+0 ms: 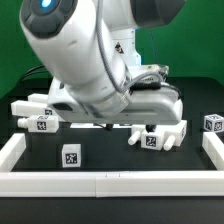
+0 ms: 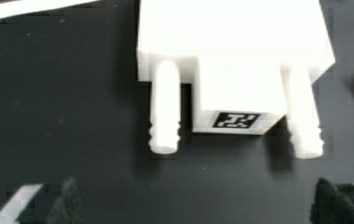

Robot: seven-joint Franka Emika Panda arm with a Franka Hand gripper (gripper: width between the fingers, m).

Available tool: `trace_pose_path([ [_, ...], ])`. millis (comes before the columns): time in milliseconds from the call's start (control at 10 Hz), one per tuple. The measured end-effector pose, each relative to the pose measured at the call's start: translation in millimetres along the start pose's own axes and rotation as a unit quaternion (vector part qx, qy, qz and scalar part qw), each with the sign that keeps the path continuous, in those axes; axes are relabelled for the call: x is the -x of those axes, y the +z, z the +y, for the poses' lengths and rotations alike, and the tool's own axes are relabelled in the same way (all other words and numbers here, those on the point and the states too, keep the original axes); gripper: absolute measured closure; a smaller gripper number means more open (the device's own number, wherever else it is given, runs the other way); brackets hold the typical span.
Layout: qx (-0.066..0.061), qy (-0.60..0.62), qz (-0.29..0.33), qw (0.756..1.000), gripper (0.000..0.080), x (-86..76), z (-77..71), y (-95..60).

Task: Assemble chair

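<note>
White chair part (image 2: pixel 227 60) just beyond gripper (image 2: pixel 192 205)

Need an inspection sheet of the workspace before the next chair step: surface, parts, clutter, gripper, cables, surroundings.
Surface: black table, bare between the parts, framed by a white border rail.
Job's things: chair unassembled; left part, small block, middle part and right block lie apart. In the wrist view a two-peg part lies flat with its tag on a side face.
Clutter: nothing seen.
Grippers: gripper open, holding nothing.
Cables: thin cable loop on the arm.
Surroundings: green backdrop.
</note>
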State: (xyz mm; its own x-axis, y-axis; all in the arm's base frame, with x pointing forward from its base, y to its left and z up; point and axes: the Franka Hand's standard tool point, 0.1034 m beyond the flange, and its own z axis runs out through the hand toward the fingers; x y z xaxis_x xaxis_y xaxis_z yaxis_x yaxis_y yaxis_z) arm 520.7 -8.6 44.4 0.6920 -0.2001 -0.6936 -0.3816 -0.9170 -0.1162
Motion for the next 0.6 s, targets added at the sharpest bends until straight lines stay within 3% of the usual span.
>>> trace_pose_path([
  [200, 0.000, -0.001, -0.002, 1.000, 0.0151, 0.0, -0.4, 1.4],
  [400, -0.013, 0.047, -0.066, 0.997, 0.0151, 5.3, 4.7, 9.5],
  [600, -0.010, 0.063, -0.140, 0.988, 0.0151, 3.2, 9.8, 10.9],
])
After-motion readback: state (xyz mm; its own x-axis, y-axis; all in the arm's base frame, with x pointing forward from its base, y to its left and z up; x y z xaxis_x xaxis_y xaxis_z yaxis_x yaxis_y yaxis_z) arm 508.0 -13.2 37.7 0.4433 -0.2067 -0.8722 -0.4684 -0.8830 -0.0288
